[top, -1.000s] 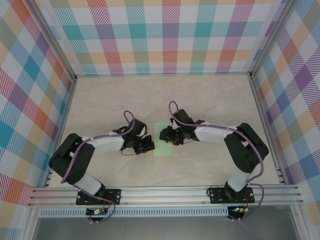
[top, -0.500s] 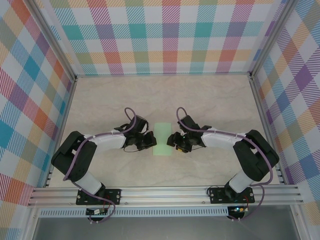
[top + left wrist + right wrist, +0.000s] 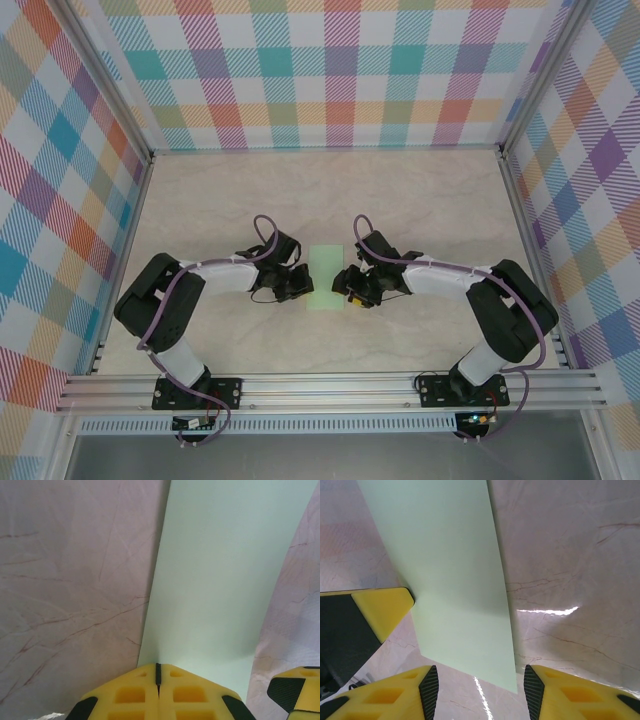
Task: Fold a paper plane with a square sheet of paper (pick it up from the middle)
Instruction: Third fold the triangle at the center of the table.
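Observation:
The square sheet of paper is pale mint green and lies flat on the marble table as a narrow upright rectangle between the two arms. My left gripper is shut, its yellow tip resting at the lower left edge of the sheet. My right gripper is open at the sheet's right side. Its two fingers straddle the near corner of the sheet, with the right gripper low over the table and nothing pinched. The left gripper's yellow finger touches the paper's far edge in the right wrist view.
The marble tabletop stretches open behind and beside the paper. Checked fabric walls and aluminium rails enclose the table. The right gripper's finger shows at the lower right of the left wrist view.
My right gripper has drawn back to the right off the sheet, uncovering its right edge. The left gripper has crept slightly closer to the paper's left edge and stayed shut.

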Controlling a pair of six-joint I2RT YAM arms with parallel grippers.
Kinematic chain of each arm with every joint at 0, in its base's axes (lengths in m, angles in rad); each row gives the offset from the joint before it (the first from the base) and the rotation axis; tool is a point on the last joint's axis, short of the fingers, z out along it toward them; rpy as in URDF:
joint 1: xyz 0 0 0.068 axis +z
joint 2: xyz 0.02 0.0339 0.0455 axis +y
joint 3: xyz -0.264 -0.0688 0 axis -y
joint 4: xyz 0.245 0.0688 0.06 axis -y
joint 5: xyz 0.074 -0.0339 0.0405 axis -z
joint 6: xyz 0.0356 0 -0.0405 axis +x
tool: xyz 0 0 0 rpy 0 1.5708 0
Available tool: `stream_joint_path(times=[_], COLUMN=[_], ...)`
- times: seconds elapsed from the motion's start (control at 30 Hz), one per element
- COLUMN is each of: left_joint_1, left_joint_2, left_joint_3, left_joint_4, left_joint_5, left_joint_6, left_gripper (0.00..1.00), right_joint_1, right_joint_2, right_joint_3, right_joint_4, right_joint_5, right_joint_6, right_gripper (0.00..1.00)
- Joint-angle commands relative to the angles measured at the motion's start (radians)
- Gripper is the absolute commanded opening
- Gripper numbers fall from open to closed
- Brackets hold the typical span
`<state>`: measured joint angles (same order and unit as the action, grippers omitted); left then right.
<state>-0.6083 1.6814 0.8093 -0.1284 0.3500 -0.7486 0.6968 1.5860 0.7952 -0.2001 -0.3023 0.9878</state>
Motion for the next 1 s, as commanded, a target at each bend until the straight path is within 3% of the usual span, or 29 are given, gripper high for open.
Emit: stream_joint_path(times=[0.0,0.5,0.73,0.97], left_joint_1=[-0.01,-0.01,-0.01,-0.009], left_joint_2=[0.037,0.042,0.041,0.033], left_joint_3=[0.003,0.004,0.007,0.007], left_joint_4=[-0.08,-0.089,-0.091,-0.094], left_joint_5=[-0.037,-0.042,-0.039,-0.034], left_joint_6=[-0.014,-0.022,-0.022,-0.021], left_gripper=[0.05,0.04,0.04,0.04], right_joint_1=[0.001,0.027,0.034,0.033], right_joint_2=[0.021,0.067,0.06,-0.013], right_joint_3=[-0.007,-0.003,-0.019,-0.064], right_joint_4=[0.007,0.007,0.077,0.14], right_joint_5=[-0.04,-0.076,-0.108,-0.034], right_joint_6=[0.017,0.02,0.036,0.095], right_gripper=[0.51,0.49,0.42,0.32])
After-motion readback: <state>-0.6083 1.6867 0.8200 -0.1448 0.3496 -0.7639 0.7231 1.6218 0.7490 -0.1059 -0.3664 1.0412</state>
